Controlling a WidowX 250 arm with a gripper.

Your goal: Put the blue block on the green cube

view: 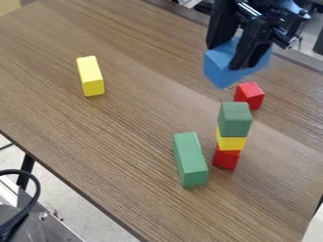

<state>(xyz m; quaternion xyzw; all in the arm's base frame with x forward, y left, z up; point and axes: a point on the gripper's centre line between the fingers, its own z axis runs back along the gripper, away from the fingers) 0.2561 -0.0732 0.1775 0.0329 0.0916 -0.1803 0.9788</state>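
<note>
Nearest my camera, the metal equipment point(39, 230) at lower left is cut off by the edge, as is its black cable point(31, 208). The worktop point(120, 137) runs out of view at the bottom and right. In the stack, the red base block point(225, 159) and the yellow middle block point(231, 143) have their tops covered; the green cube point(234, 119) caps them. The loose red block point(250, 95) beyond is partly masked by that cube. At the far side, the arm is cut off by the top edge, and my gripper point(225, 56) is closed on the blue block point(218, 69), covering part of it. I find the blue block held tilted in the air, apart from the green cube; its exact height I cannot tell.

Count, near to far: one long green block point(190, 159), one stack of three, one loose red block, one loose yellow, one blue. Total: seven pieces.
</note>
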